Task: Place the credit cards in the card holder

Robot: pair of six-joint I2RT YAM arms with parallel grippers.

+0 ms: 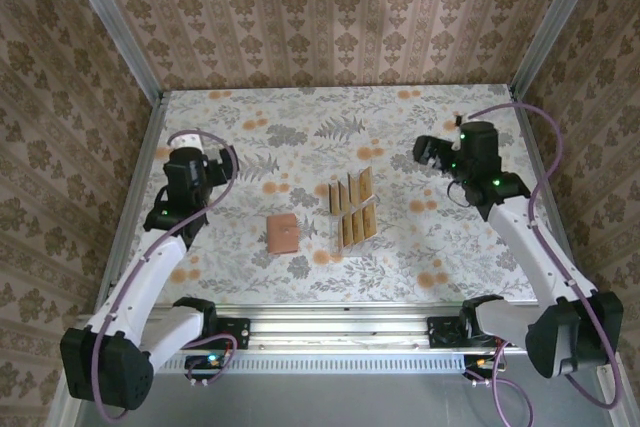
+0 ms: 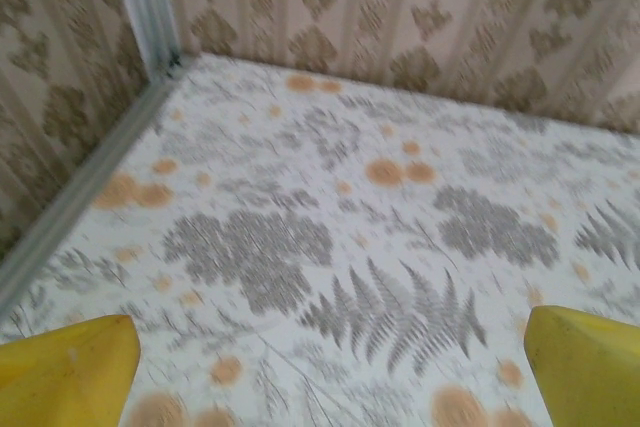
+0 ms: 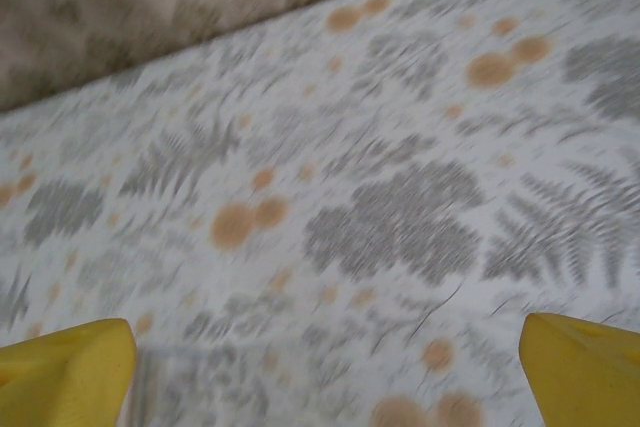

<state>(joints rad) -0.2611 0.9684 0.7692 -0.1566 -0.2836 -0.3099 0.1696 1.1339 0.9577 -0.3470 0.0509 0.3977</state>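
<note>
Floral table (image 1: pixel 420 247), damask-papered walls (image 1: pixel 330 17)

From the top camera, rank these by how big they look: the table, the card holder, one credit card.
1. table, by far the largest.
2. card holder.
3. credit card, smallest: a narrow strip, slimmer than the holder. The cards look alike in size, so any one ranks here.

tan cards (image 1: pixel 351 228) ctr, flat reddish holder (image 1: pixel 283 234) nearby
</note>
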